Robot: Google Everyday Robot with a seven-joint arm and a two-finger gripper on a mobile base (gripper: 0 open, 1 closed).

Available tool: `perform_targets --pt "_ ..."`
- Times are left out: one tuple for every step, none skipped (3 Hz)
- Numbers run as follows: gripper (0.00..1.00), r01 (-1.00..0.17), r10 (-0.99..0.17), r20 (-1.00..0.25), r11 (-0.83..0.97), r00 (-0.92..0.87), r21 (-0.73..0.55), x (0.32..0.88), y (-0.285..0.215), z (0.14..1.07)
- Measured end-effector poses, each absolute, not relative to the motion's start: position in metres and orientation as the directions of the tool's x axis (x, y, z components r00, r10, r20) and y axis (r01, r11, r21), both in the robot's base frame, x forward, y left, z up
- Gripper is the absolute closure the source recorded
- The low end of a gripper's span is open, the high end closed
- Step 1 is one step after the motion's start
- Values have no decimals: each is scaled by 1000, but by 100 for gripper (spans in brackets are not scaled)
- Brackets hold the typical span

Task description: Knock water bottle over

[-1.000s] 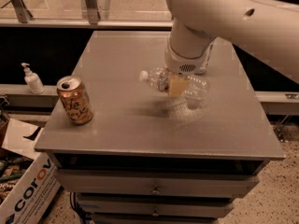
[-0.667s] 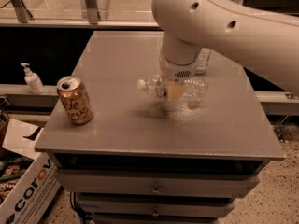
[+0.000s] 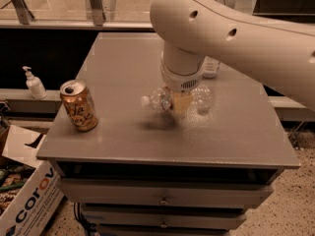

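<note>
Camera view: gripper point(image 3: 180, 103) at sideways water bottle point(image 3: 156, 101); "corov" box point(image 3: 30, 204).

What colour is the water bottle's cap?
White cap, clear in the camera view; the tool is over the water bottle.

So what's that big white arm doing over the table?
The robot arm's end effector is down at the small clear water bottle in the middle of the grey table. The bottle is tipped sideways, white cap pointing left. An orange-gold can stands apart near the left edge.
</note>
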State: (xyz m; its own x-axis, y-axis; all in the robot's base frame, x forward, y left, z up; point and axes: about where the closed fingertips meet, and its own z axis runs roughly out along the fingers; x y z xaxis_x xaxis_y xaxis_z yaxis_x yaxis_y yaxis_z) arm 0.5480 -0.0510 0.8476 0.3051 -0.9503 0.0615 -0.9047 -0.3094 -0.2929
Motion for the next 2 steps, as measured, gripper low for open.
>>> perform_targets --pt "36 -888 -930 65 -365 361 -280 544 -47 845" --pt "13 -874 -913 73 -405 401 -268 541 -45 841"
